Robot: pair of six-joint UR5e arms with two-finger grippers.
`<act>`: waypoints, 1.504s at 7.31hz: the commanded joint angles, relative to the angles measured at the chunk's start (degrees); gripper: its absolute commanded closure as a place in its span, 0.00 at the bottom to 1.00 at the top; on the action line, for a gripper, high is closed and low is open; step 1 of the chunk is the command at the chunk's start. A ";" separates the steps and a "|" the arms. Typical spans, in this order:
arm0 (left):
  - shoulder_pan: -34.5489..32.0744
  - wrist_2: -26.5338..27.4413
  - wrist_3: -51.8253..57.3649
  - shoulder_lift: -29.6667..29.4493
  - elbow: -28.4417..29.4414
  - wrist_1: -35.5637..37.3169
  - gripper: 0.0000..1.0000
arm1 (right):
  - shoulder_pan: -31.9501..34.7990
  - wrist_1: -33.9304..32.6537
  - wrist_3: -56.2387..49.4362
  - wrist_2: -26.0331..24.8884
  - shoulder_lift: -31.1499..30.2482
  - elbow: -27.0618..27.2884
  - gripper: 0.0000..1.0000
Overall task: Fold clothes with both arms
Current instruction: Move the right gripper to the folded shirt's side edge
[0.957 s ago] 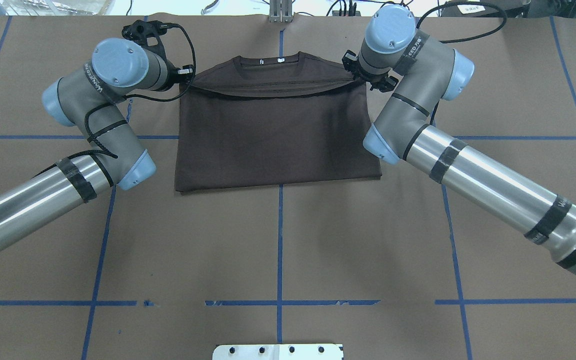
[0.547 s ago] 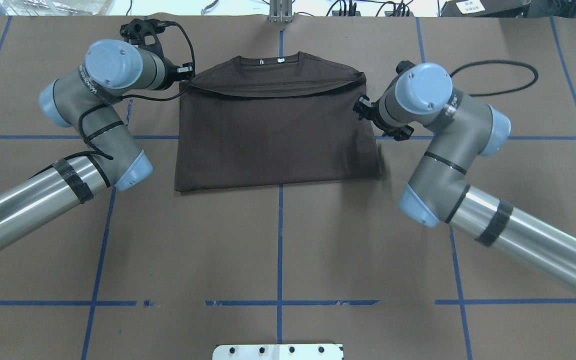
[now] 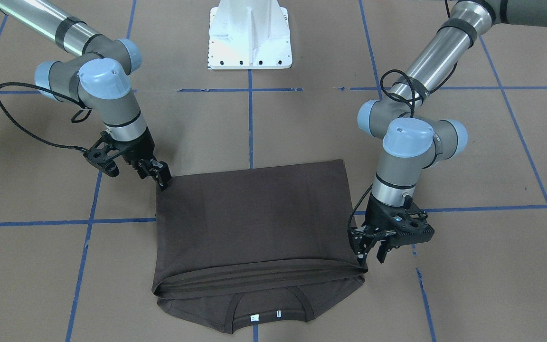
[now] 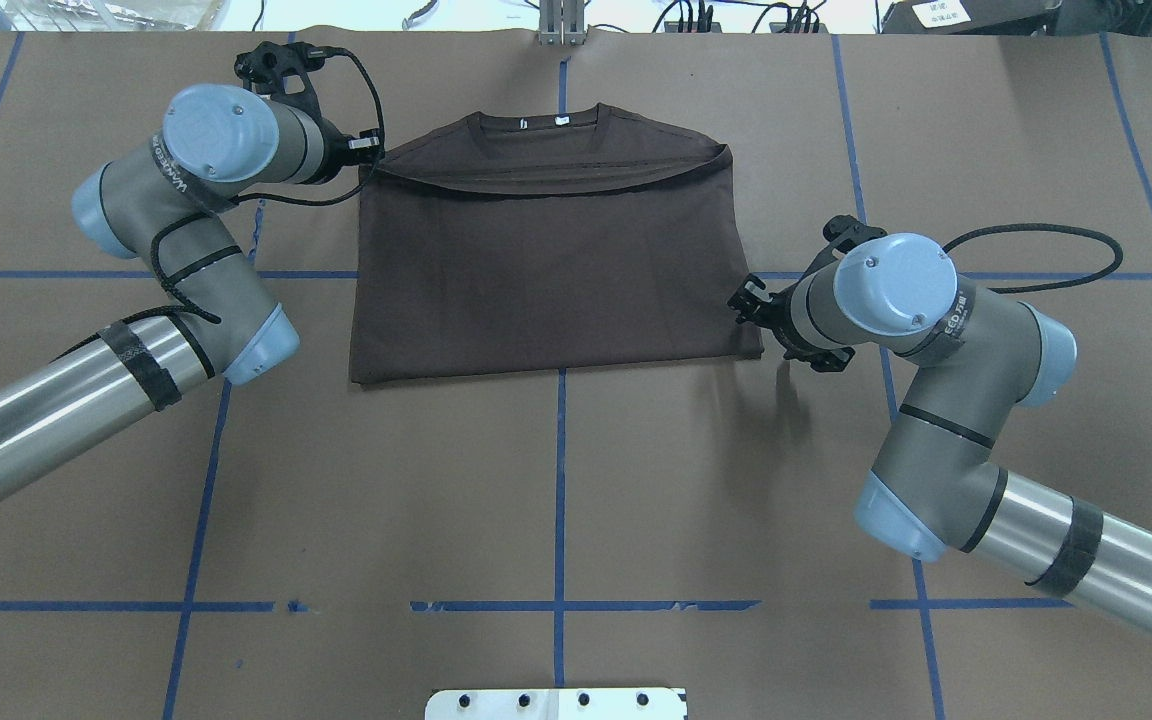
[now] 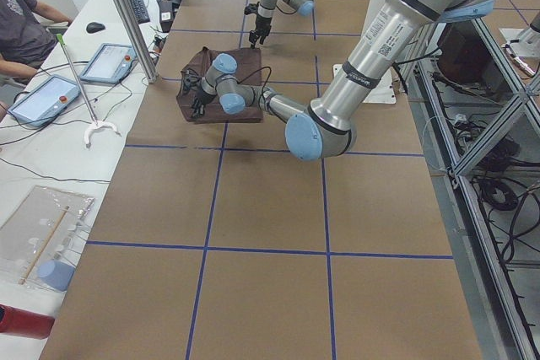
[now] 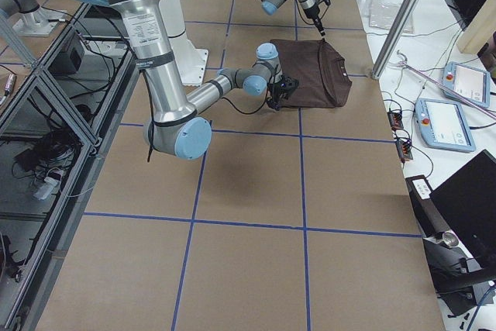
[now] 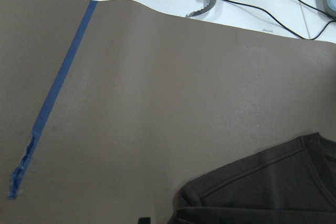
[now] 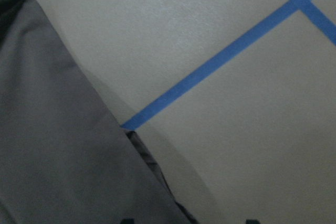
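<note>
T-shirt half-folded on the worktop; left pincer spread, lower right; right pincer spread, centre left. Next probably requires gripping corners for a crosswise fold.

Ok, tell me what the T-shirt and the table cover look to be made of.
T-shirt: soft knit fabric, likely cotton jersey, matte dark brown; it folds flat, with stitched hems and a collar band. Table cover: seems brown kraft paper, matte; its far edge bows up in the left wrist view.
</note>
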 commanded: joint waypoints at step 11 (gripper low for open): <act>-0.18 -0.09 -0.14 3.13 -5.68 0.59 0.47 | -0.48 0.12 -0.13 1.08 0.60 2.06 1.00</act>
